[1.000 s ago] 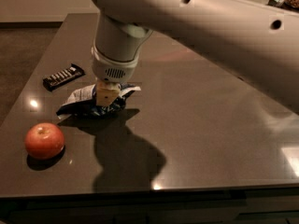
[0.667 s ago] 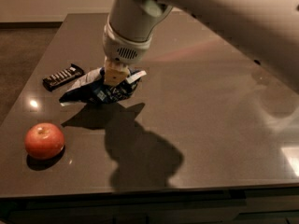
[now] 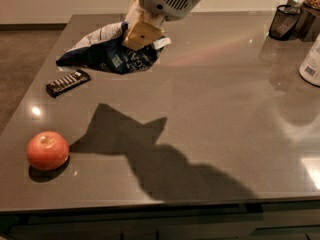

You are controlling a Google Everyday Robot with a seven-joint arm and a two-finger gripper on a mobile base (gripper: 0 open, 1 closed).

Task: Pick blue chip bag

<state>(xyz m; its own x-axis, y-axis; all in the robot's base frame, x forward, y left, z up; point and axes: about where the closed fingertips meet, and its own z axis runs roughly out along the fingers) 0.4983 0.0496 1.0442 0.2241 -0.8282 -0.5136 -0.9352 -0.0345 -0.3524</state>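
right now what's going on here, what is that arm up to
The robot's claw is shut on the blue chip bag, up over the back left part of the table. The bag hangs from the claw clear of the tabletop, and its shadow falls well apart from it. A black candy bar and an apple lie on the left side of the table, away from the claw.

Dim overhead light: the top-centre gripper (image 3: 141,35) clasping the blue chip bag (image 3: 105,54) shadows the glossy table (image 3: 230,114).
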